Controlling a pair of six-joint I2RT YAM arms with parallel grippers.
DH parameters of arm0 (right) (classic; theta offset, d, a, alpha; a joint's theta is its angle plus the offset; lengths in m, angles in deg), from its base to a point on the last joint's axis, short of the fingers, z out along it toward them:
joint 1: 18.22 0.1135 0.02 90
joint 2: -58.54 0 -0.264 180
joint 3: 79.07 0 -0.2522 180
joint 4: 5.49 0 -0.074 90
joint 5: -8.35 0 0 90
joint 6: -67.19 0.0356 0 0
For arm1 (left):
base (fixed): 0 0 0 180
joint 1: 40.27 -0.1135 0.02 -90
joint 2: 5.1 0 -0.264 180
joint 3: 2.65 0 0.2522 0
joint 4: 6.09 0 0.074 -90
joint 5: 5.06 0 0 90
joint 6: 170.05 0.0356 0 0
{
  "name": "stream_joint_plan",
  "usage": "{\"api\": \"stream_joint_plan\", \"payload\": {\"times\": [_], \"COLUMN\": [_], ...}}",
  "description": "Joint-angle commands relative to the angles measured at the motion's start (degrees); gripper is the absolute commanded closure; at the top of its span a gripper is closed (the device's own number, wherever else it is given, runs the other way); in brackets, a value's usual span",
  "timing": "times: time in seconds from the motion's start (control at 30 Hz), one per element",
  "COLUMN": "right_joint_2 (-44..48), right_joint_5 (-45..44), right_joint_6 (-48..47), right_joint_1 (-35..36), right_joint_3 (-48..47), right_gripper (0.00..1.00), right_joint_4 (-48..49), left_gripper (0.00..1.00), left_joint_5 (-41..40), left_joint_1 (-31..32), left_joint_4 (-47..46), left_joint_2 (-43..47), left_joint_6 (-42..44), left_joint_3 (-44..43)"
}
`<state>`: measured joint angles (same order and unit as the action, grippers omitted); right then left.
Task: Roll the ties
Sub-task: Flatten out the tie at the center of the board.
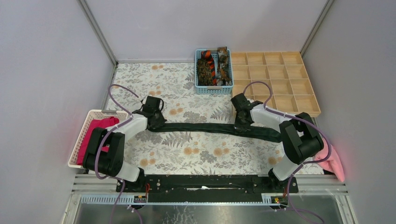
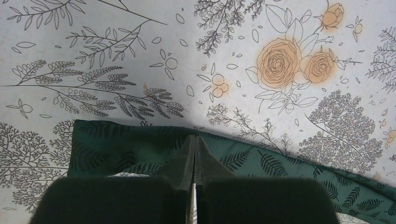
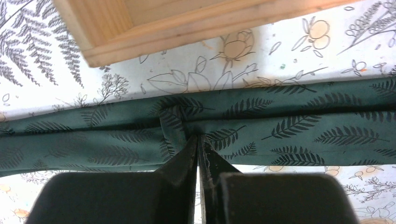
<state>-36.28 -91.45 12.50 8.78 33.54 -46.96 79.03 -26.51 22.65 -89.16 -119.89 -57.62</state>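
Observation:
A long black-green tie (image 1: 205, 128) with a fern print lies left to right across the flowered table cloth. My left gripper (image 1: 156, 123) is shut on its left end; in the left wrist view the closed gripper (image 2: 194, 138) meets at the tie's (image 2: 261, 158) upper edge. My right gripper (image 1: 243, 126) is shut on the tie further right; in the right wrist view the fabric (image 3: 289, 121) puckers at the closed gripper (image 3: 198, 136). Mottled brown ties (image 1: 203, 72) and an orange-and-black striped tie (image 1: 210, 65) lie in a blue basket (image 1: 196, 70) at the back.
A wooden compartment tray (image 1: 275, 69) stands at the back right; its corner (image 3: 154, 28) shows close above the right gripper. A white basket (image 1: 86, 122) with a magenta cloth (image 1: 95, 133) sits at the left edge. A pale pink cloth (image 1: 332, 161) lies at the right.

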Motion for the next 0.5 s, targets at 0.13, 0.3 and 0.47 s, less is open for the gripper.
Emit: {"api": "stream_joint_plan", "payload": {"times": [0.13,0.3,0.47], "right_joint_2": [-0.6,-1.0,-1.0], "right_joint_5": [-13.2,-14.0,-14.7], "right_joint_6": [5.0,4.9,5.7], "right_joint_1": [-2.8,-4.8,-6.6], "right_joint_3": [2.8,2.2,2.6], "right_gripper": [0.9,0.89,0.88], "right_joint_4": [-13.1,-16.7,-18.5], "left_gripper": [0.99,0.99,1.0], "left_joint_5": [2.6,3.3,3.7], "left_joint_1": [3.4,7.1,10.4], "left_joint_4": [-2.9,-4.4,-5.3], "left_joint_2": [-3.3,-5.8,-7.6], "left_joint_6": [0.4,-0.7,-1.8], "left_joint_3": [0.5,-0.2,-0.2]}}
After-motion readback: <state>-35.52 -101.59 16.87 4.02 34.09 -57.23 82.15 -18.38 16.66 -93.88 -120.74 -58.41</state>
